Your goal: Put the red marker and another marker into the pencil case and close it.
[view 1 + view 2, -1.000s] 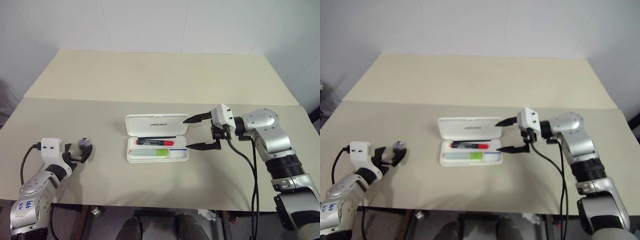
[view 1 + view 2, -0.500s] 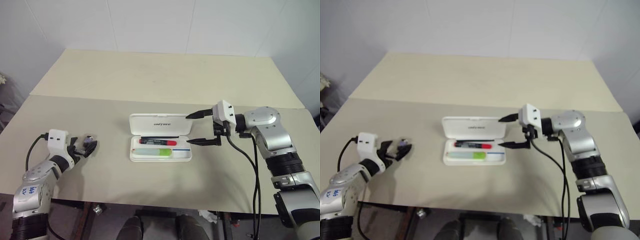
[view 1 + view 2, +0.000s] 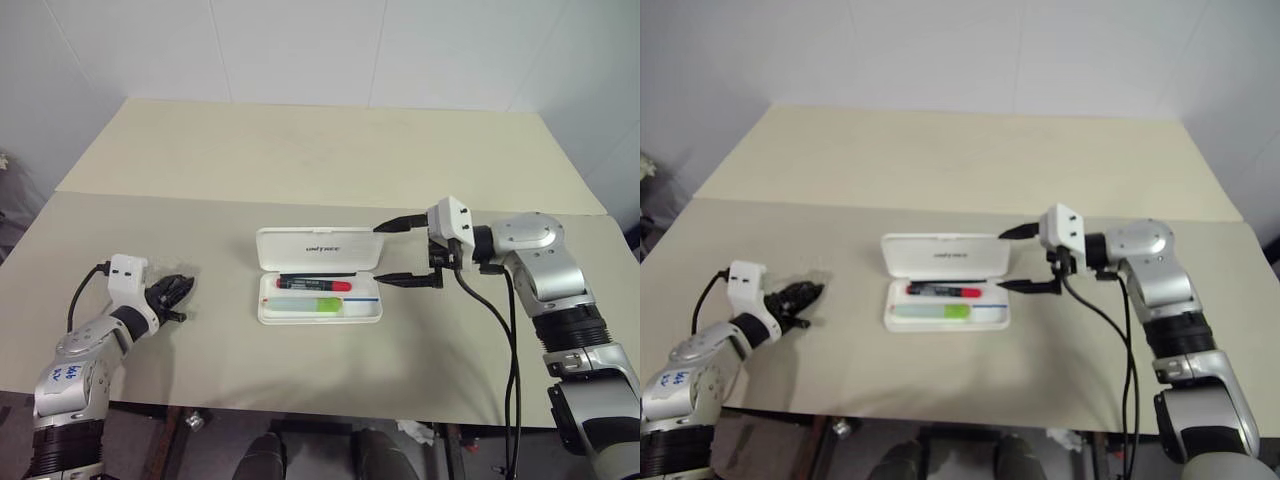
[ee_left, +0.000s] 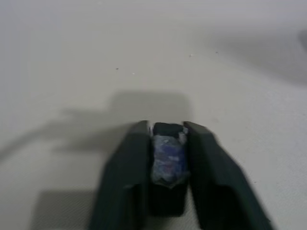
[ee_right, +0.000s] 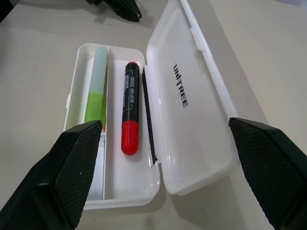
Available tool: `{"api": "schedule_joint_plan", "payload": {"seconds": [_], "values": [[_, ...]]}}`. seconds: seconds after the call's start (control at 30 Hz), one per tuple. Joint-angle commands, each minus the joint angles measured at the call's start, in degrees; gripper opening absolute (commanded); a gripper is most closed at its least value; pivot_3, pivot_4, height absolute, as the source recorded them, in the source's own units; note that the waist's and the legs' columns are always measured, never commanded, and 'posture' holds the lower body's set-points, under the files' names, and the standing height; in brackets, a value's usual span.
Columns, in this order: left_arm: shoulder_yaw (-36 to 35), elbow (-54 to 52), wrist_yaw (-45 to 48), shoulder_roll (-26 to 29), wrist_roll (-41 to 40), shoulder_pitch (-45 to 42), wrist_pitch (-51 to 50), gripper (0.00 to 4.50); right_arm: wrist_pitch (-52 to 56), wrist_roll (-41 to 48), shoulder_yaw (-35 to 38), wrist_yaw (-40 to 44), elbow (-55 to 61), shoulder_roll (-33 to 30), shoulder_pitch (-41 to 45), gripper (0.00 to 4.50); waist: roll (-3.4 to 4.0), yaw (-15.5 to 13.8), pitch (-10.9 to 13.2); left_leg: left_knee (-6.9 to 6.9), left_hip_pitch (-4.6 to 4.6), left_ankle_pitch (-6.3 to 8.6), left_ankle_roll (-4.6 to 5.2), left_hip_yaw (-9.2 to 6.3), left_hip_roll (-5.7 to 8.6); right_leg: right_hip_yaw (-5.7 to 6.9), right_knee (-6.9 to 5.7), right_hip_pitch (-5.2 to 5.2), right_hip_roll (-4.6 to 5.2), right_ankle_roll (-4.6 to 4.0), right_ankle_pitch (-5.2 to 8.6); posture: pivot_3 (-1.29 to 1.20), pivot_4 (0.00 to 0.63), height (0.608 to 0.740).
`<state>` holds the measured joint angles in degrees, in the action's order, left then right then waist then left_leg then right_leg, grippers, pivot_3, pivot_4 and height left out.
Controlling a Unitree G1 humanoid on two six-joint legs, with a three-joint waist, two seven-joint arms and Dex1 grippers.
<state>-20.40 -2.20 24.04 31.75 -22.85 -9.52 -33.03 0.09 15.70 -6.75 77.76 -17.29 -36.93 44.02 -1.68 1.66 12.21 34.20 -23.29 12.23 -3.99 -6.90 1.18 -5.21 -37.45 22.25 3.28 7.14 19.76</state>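
Right fingers: the two black fingers (image 3: 402, 222) are spread wide with nothing between them, one tip by the lid's end, the other by the tray's end. Looks to me like they're lined up to swing the lid over.

Right gripper (image 3: 404, 251): hovering just off the right end of the case, pointing across it. Makes sense, since that end is free to get at.

Left fingers: the black fingers (image 4: 129, 182) are drawn in close around a small bluish-purple bit (image 4: 167, 158) wedged between them. Can't tell what that bit is, honestly.

Left gripper (image 3: 172, 295): low over the table, well apart from the case on its left. My guess is it's picking up that small bit.

Red marker: the slim red-and-black marker pen (image 5: 130, 112) lies flat in the tray, in the compartment next to the hinge, red end toward the right gripper.

Green marker: the short chunky lime-green marker with a paler end (image 5: 96, 91) sits in the outer compartment, parallel to the red one.

Pencil case: the flat white hard-plastic case with rounded corners (image 3: 368, 313) sits mid-table, hinged lid (image 3: 318, 249) open and tilted up behind the tray.

Table: plain beige tabletop (image 3: 320, 150).

Progress: both markers look to be in, so I'd say the bit in the left fingers and the closing are left.
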Motion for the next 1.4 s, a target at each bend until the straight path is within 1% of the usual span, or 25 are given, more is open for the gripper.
{"api": "schedule_joint_plan", "payload": {"seconds": [0.03, 0.1, 0.37, 0.53, 0.7, 0.87, 0.97, 1.13, 1.3, 1.4], "values": [[0.4, -2.5, 0.4, 0.7, 0.4, 1.2, -0.4, 0.40, -0.9, 0.2, 1.9, -0.4, 0.7, -0.9, 0.7, 4.50, 0.00, 0.0, 0.0, 0.00, 0.00, 0.00, 0.00, 0.00, 0.00, 0.00, 0.00, 0.00, 0.00, 0.00, 0.00, 0.00, 0.150, 0.740], [1.3, -4.2, 2.3, 2.6, -0.2, 0.4, -2.0, 0.40, -1.3, 0.5, 2.4, 0.3, -0.2, -1.1, 0.8, 4.50, 0.00, 0.0, 0.0, -0.01, 0.00, 0.00, 0.00, 0.00, 0.00, 0.00, 0.01, 0.00, -0.01, 0.00, 0.00, 0.00, 0.150, 0.740], [3.3, -10.4, 10.1, 8.3, -2.7, -5.1, -1.7, 0.40, -2.2, 3.4, 5.0, 4.9, -4.7, -2.4, 0.9, 4.50, 0.00, 0.0, 0.0, 0.00, -0.01, -0.01, 0.00, -0.02, 0.00, 0.04, 0.00, -0.03, -0.02, 0.00, 0.00, 0.00, 0.150, 0.740], [5.8, -12.1, 17.0, 11.5, -6.1, -14.2, -2.1, 0.40, -1.0, 6.0, 6.8, 8.8, -6.4, -3.9, -0.4, 4.50, 0.01, -0.1, 0.0, -0.02, -0.03, -0.01, -0.01, -0.03, -0.02, 0.05, 0.01, 0.00, -0.05, 0.00, 0.00, 0.00, 0.150, 0.740], [11.6, -11.2, 23.3, 12.0, -7.1, -23.6, -2.4, 0.40, 1.6, 8.0, 8.1, 12.5, -8.0, -6.1, -2.7, 4.50, 0.01, 0.0, 0.0, -0.01, -0.02, -0.01, 0.00, 0.01, 0.00, 0.04, 0.06, -0.06, -0.05, 0.01, 0.01, 0.00, 0.150, 0.740], [15.2, -11.5, 25.6, 10.8, -8.2, -29.1, -4.4, 0.40, 0.6, 8.1, 9.4, 10.3, -8.6, -6.5, -3.5, 4.50, 0.06, 0.6, 0.0, -0.01, -0.02, 0.00, 0.00, 0.08, -0.04, -0.04, 0.02, 0.00, -0.11, 0.03, 0.01, 0.00, 0.150, 0.740], [18.7, -13.1, 26.8, 7.6, -10.3, -32.2, -6.9, 0.40, 1.3, 8.7, 11.0, 7.9, -7.3, -5.8, -4.5, 4.50, 0.06, 0.4, 0.1, 0.00, -0.02, -0.01, 0.00, 0.06, -0.08, -0.03, -0.02, 0.01, -0.15, 0.03, 0.02, 0.00, 0.150, 0.740], [23.9, -13.5, 28.7, 3.1, -11.8, -33.7, -9.4, 0.40, 1.7, 9.3, 12.2, 7.6, -6.3, -6.2, -5.9, 4.50, 0.06, 0.3, 0.1, 0.12, -0.03, 0.00, 0.00, 0.08, -0.05, -0.07, -0.04, -0.02, -0.14, 0.06, 0.01, 0.00, 0.150, 0.740], [30.2, -8.6, 31.9, -0.3, -8.2, -34.1, -6.4, 0.40, 1.8, 9.9, 11.9, 11.6, -5.2, -8.3, -9.7, 4.50, 0.06, 0.0, 0.1, 0.23, -0.03, 0.00, 0.00, 0.07, -0.04, -0.06, -0.08, -0.06, -0.16, 0.06, 0.01, 0.00, 0.150, 0.740], [33.9, -3.7, 33.5, -2.9, -5.0, -34.6, -3.0, 0.40, 2.6, 11.2, 12.7, 11.8, -3.5, -8.8, -12.0, 4.50, 0.08, 0.0, 0.1, 0.40, -0.03, 0.01, 0.02, 0.07, -0.02, -0.06, -0.07, -0.15, -0.16, 0.11, -0.01, 0.00, 0.150, 0.740]]}}
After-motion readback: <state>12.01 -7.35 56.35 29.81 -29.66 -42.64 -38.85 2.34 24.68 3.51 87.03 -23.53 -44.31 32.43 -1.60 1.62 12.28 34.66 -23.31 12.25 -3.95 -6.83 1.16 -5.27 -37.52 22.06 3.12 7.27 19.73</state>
